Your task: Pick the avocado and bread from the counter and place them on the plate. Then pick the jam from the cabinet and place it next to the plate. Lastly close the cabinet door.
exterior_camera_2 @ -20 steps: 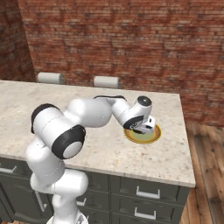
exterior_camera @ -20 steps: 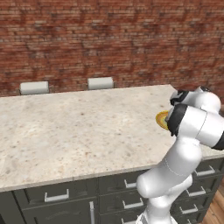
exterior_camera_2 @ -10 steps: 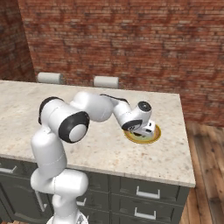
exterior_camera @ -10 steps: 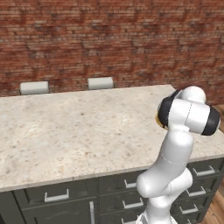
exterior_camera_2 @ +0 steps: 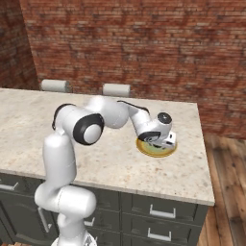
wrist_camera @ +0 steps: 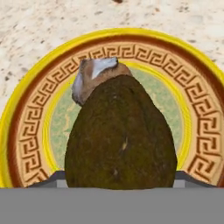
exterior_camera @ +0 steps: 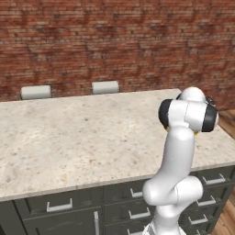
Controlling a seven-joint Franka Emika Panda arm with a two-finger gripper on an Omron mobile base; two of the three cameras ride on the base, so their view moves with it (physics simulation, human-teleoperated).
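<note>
Since a second ago the arm's elbow has swung upright; pincer pinches the avocado over the plate, bread just behind, on the plate.

The counter looks like polished stone, beige with fine dark speckles. The wall at 12 o'clock is rough red brick with matt mortar lines. The floor at 3 o'clock is brown wood in planks. The plate seems glazed ceramic, glossy yellow rim with a brown key pattern. The avocado has a dull, finely mottled olive-brown skin. The bread looks rough and lumpy, grey-brown.
</note>
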